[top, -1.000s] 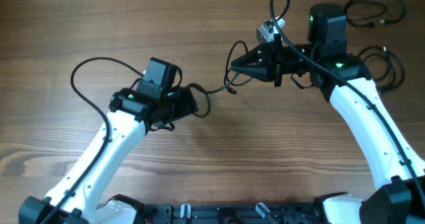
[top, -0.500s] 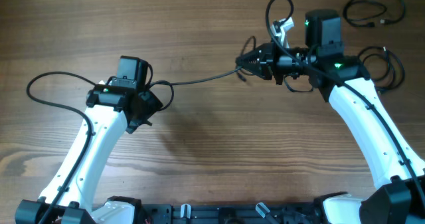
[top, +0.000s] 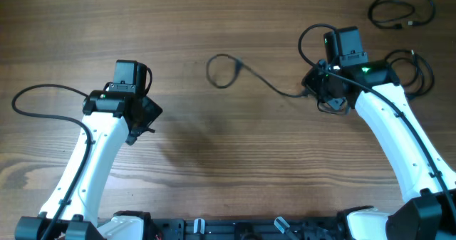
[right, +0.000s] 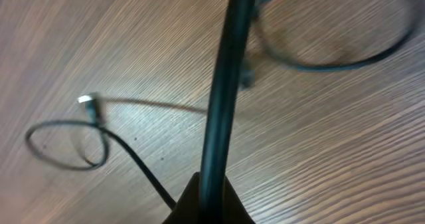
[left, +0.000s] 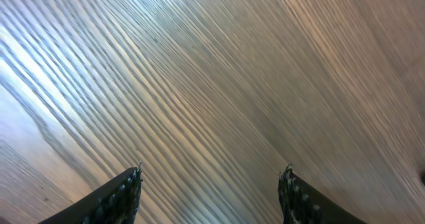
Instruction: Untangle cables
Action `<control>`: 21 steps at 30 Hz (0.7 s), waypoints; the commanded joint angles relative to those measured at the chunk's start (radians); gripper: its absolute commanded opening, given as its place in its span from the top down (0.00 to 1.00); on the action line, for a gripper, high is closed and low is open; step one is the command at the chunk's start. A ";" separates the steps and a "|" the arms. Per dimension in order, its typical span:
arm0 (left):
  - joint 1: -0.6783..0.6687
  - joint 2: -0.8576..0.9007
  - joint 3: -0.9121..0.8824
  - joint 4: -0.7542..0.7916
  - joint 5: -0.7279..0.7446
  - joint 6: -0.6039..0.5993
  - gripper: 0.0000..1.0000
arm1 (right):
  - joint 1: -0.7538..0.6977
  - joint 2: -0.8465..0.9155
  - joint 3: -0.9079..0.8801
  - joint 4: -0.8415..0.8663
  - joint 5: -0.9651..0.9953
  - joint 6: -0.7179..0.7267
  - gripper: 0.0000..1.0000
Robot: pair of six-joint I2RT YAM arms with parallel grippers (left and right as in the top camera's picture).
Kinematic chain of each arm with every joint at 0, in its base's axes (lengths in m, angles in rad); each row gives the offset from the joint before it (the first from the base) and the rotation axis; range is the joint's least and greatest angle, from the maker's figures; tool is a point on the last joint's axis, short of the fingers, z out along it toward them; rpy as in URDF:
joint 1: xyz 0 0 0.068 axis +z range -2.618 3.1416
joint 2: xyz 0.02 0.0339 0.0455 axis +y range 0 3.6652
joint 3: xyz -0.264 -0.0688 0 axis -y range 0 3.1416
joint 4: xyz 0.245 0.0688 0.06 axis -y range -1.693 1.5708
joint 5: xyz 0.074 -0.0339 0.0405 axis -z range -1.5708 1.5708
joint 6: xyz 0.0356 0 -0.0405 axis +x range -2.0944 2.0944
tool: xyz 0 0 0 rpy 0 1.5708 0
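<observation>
Left jaws are gaping empty over table (left: 212, 64) | right jaws are clenching cable (top: 274, 89), its looped far end lying between the two jaws, well apart from the left | separation appearing mostly done; loop and coils (top: 407, 24) behind right jaws waiting.

Wooden table (top: 235, 190) right across the overhead view, warm brown, grain running side to side. Soft shadow on the wood beside the left pincer (left: 211, 177), toward the middle. Beneath that pincer the grain streaks diagonally, with a bright sheen. Under the right pincer (right: 207, 201), same slanting grain, slightly blurred.
</observation>
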State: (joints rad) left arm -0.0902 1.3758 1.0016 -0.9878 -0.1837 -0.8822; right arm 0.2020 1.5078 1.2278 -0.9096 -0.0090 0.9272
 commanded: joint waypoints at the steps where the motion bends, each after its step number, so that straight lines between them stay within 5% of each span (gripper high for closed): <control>1: 0.003 0.006 -0.003 -0.003 -0.052 -0.045 0.30 | 0.001 -0.019 0.009 0.005 -0.018 -0.001 0.96; 7: 0.003 0.006 -0.003 0.010 0.138 -0.038 0.13 | 0.002 -0.019 0.009 0.091 -0.342 -0.037 0.96; 11: 0.003 0.006 -0.003 -0.002 0.138 -0.039 0.12 | -0.018 -0.019 0.010 0.073 -0.299 -0.039 0.96; 15: 0.003 0.006 -0.003 -0.004 0.150 -0.037 0.10 | -0.023 -0.043 0.029 0.066 -0.348 -0.195 0.96; 19: 0.003 0.006 -0.003 0.079 0.404 0.157 0.06 | -0.026 -0.070 0.030 0.149 -0.546 -0.138 0.96; 21: 0.003 0.006 -0.003 0.072 0.393 0.158 0.05 | -0.037 -0.070 0.030 0.119 -0.522 -0.126 0.96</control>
State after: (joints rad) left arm -0.0902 1.3766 1.0012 -0.9157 0.1207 -0.7971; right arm 0.1795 1.4582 1.2335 -0.7723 -0.4778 0.7803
